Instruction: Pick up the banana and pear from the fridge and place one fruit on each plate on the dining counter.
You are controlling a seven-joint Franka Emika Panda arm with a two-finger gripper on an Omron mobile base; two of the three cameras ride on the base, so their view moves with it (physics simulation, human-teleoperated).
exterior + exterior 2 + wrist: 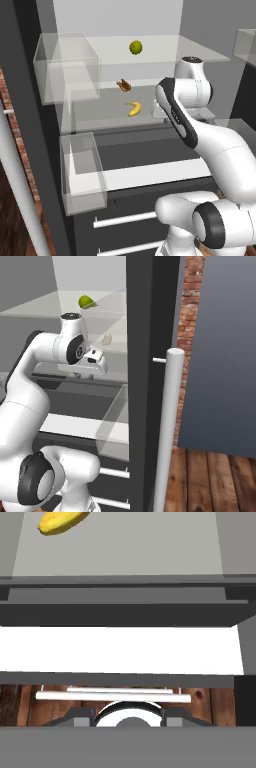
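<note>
The tall dark-grey fridge [30,125] with its white interior stands open, and the white arm reaches in at the level of the middle clear glass shelf [100,120]. On that shelf the small curved bright-yellow banana [133,108] lies about mid-width; a brown lumpy food item [124,85] sits just behind it toward the back edge. The roundish yellow-green pear [135,47] rests on the glass shelf above, about midway between its front and back edges.

The end effector [95,363] hovers over the right part of the middle shelf, beside the banana and apart from it. Its jaws show in the hand view; they stand wide open with nothing between them.

The step in hand looks like the approach to the banana. In the hand view the banana [60,521] sits at the upper left corner, so the hand should shift that way until the fruit is centred. The jaws should be kept open and brought down across the banana's narrow width, staying clear of the brown item and the shelf above.
</note>
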